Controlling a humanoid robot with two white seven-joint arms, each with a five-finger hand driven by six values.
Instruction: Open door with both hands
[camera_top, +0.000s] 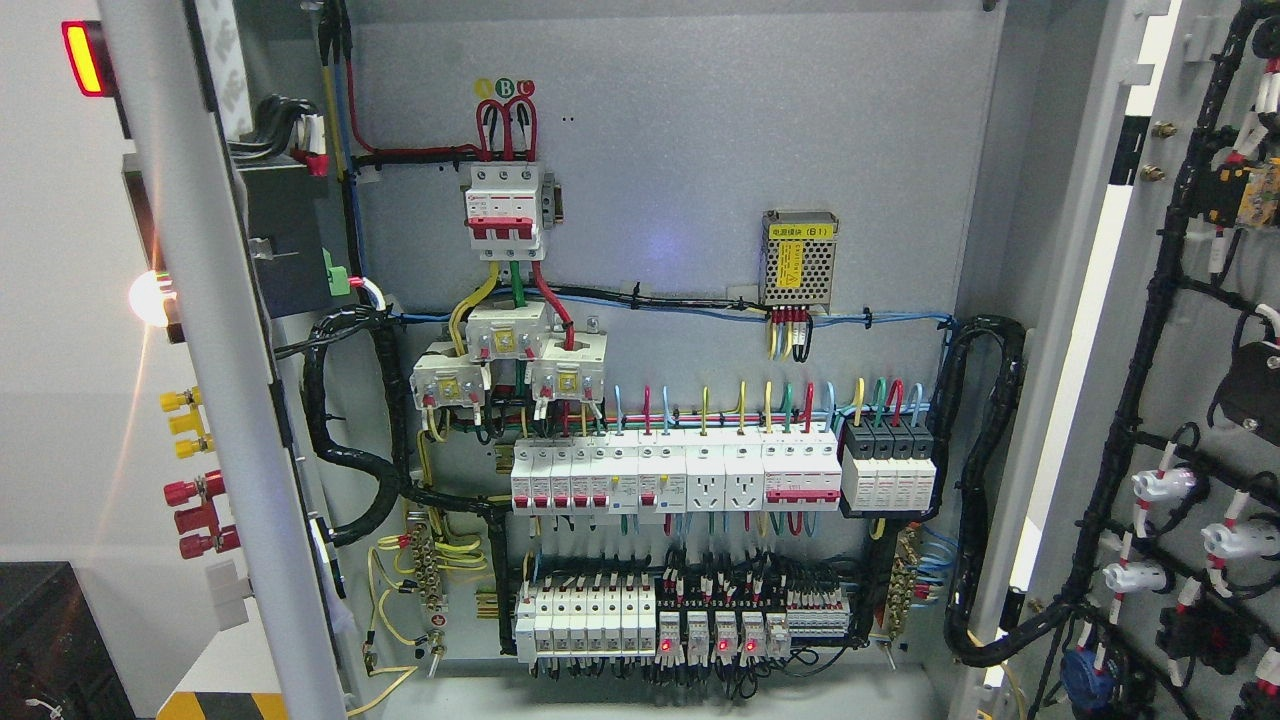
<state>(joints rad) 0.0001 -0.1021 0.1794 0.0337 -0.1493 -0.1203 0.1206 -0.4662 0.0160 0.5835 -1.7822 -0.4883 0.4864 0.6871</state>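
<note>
Right in front of you, at about nine o'clock, the left door (215, 350) of the cabinet stands swung open, so you see mostly its thin grey edge. You can see a red light (82, 57) on its outer face near ten o'clock, a glowing white lamp (148, 297) lower down, then yellow posts (182, 422) and red posts (200, 515) under that.

Look past the door edge and you see a fat black cable bundle (345, 450) looping down at about eight o'clock. Next to it, near eleven o'clock, sits a white main switch (505, 210) with red, green and yellow wires. Below it are three small white blocks (508, 362).

In the middle, a long row of white breakers (675, 475) runs across, with four black and white units (888, 465) at its right end. At six o'clock, a lower row of small switches (680, 620) shows little red lights. A silver box with a yellow label (799, 258) sits near one o'clock on the grey back panel (680, 130).

At about three o'clock, the right door (1180, 400) is open too, and you see its inside face with black cables and white plugs (1165, 485).

You cannot see either of your hands here, so you cannot tell what the fingers are doing or whether they hold anything
</note>
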